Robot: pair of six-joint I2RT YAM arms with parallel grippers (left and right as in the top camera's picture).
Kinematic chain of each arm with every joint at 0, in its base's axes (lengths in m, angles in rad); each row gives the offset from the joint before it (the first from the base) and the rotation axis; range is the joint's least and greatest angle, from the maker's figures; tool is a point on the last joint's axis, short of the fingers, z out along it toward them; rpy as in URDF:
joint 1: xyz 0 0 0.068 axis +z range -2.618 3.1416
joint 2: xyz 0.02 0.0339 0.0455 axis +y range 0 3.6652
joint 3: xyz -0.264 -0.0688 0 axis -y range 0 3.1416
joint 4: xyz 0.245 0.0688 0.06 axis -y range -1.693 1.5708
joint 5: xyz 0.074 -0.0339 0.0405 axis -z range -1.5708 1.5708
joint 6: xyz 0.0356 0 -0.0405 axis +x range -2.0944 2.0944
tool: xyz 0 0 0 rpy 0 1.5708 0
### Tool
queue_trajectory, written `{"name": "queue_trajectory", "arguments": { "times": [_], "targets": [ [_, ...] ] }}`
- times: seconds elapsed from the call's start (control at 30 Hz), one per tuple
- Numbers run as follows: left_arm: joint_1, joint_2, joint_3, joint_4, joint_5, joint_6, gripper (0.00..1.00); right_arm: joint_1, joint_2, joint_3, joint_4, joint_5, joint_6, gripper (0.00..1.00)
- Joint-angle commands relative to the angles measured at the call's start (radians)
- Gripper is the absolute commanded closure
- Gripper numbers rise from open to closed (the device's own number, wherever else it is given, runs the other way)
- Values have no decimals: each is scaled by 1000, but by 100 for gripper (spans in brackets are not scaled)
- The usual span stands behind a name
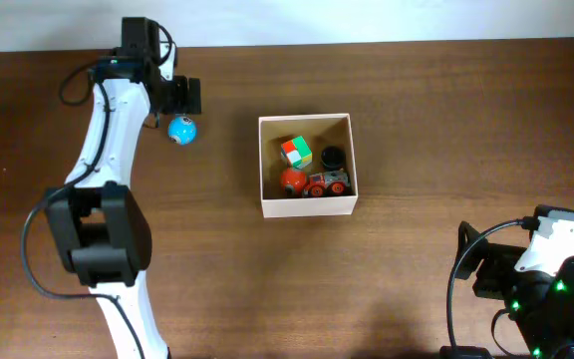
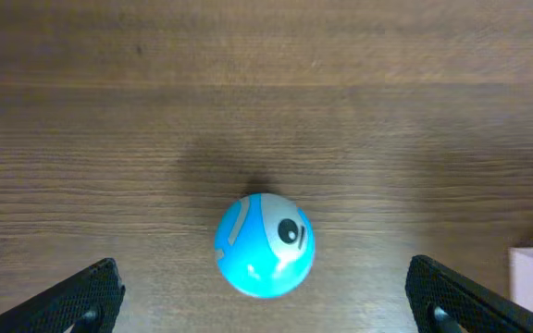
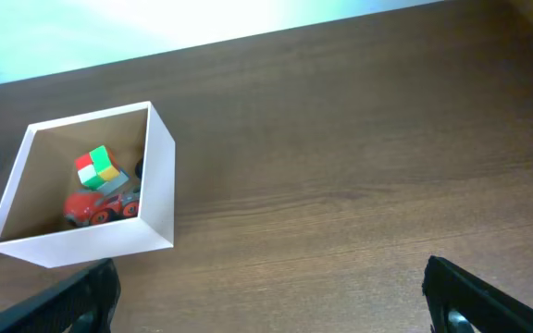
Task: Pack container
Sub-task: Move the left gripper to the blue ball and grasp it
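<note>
One big brown table holds it all. The white left arm reaches up the left side, and the dark right arm sits low in the right corner. The container stands open near the middle of the table. The left gripper has its fingers spread wide and holds nothing. The right gripper is spread wide too, far from the box. A blue ball lies on the table just in front of the left gripper, away from the box. Inside the box are a toy car, a coloured cube, a red ball and a small black round thing.
</note>
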Motion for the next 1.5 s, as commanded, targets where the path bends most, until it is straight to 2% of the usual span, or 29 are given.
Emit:
{"name": "queue_trajectory", "arguments": {
  "times": [0.0,0.5,1.0,1.1,1.17,1.47],
  "targets": [
    [4,57,16,9,-21,16,1,-7,-2,0,2,13,1,1],
    [9,177,15,-13,-21,16,1,-7,-2,0,2,13,1,1],
    [9,184,15,-7,-21,19,0,-7,-2,0,2,13,1,1],
    [9,184,15,-9,-21,19,9,-7,-2,0,2,13,1,1],
    [9,184,15,-13,-21,19,19,-7,-2,0,2,13,1,1],
    [9,184,13,-22,-21,19,21,-7,-2,0,2,13,1,1]
  ]
}}
